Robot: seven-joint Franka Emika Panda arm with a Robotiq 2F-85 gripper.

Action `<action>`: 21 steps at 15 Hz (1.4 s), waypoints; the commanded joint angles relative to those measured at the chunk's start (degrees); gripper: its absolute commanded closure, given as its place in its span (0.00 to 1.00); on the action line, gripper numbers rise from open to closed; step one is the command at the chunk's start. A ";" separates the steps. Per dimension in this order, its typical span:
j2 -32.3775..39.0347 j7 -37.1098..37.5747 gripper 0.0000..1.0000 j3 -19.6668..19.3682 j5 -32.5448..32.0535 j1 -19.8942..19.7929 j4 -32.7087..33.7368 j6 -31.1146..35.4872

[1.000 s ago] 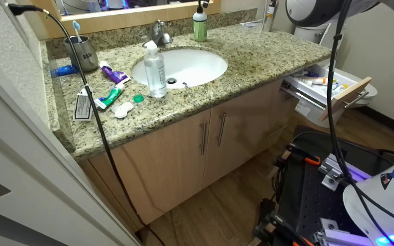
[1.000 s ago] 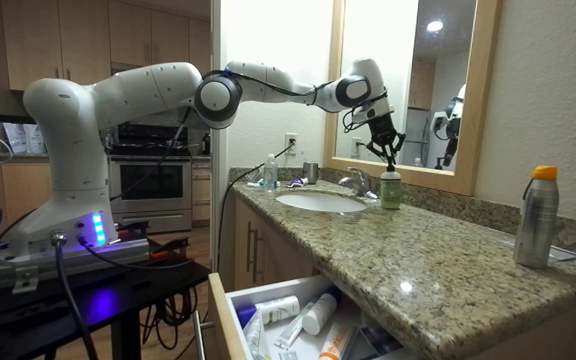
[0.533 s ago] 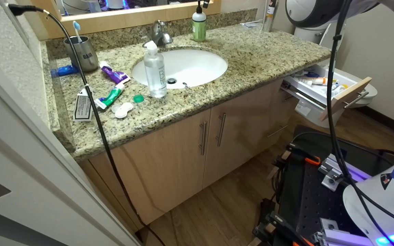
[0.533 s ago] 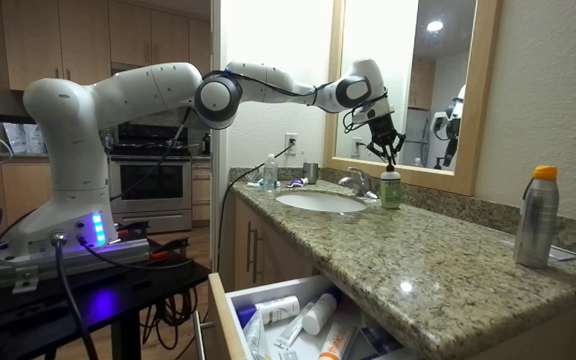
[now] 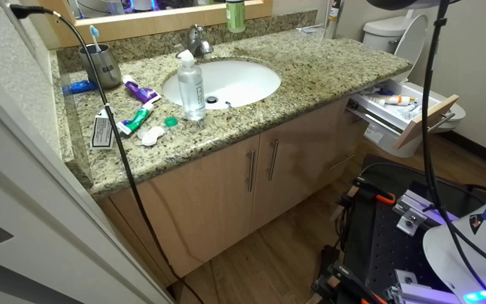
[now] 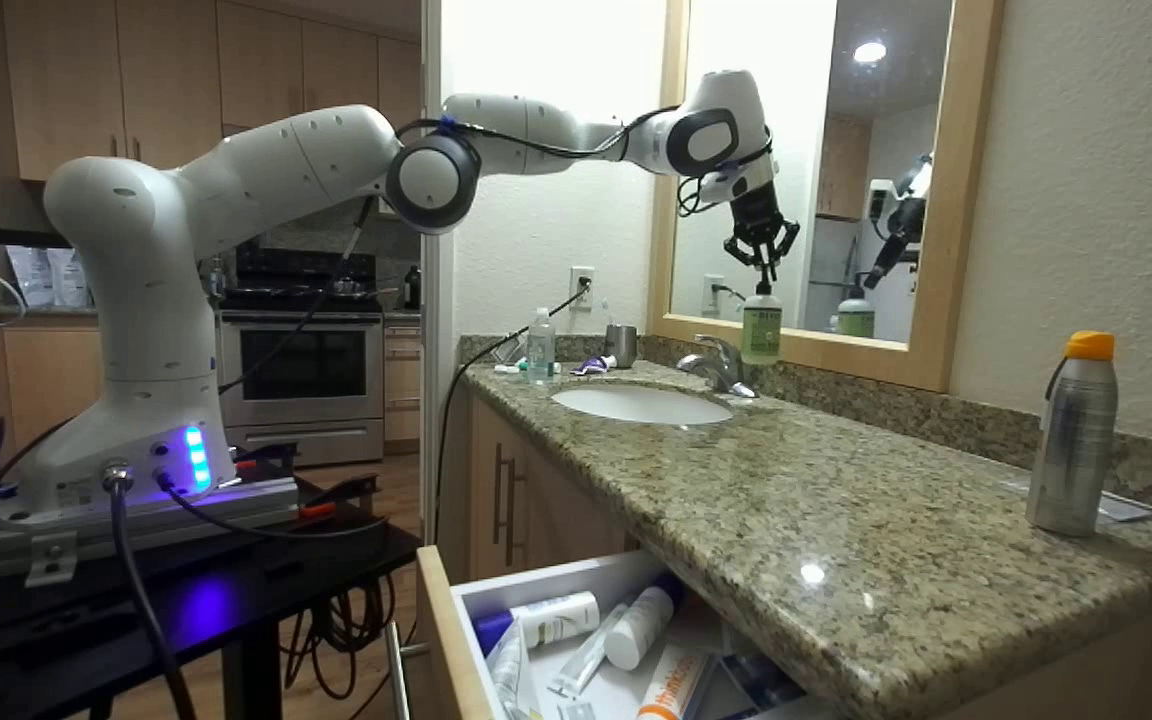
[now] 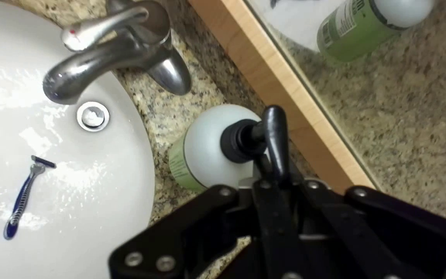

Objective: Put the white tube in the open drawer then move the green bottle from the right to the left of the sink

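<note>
The green bottle (image 6: 762, 332) hangs upright in the air above the counter, just right of the faucet. My gripper (image 6: 767, 268) is shut on its black pump top. From the wrist view, the pump nozzle pokes up between the fingers of the gripper (image 7: 277, 180), with the bottle's white shoulder (image 7: 215, 151) beyond. Only the lower part of the green bottle (image 5: 236, 17) shows in an exterior view. The white sink (image 5: 249, 82) lies left of the bottle. In the open drawer (image 6: 526, 583) are several whitish tubes; which is the white tube I cannot tell.
The chrome faucet (image 7: 107, 58) and wood mirror frame (image 7: 308, 128) are close to the bottle. A clear pump bottle (image 5: 191, 93), tubes and a metal cup (image 5: 107, 71) stand or lie left of the sink. A razor (image 7: 23, 201) lies in the basin. A metal spray bottle (image 6: 1076, 450) stands at the far end.
The green bottle was standing on the counter in my grip. Now it has come up off the granite, with a small shift towards the faucet, and the arm has risen with it.
</note>
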 commanded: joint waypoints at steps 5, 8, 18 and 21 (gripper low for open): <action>-10.20 -14.37 0.98 5.71 4.78 -0.48 -1.84 -17.76; -13.15 -20.62 0.98 6.90 6.07 0.07 -1.35 -24.04; -14.57 -36.07 0.98 7.77 8.63 5.34 -1.67 -32.38; -13.60 -35.02 0.98 8.24 9.90 6.76 -1.12 -32.45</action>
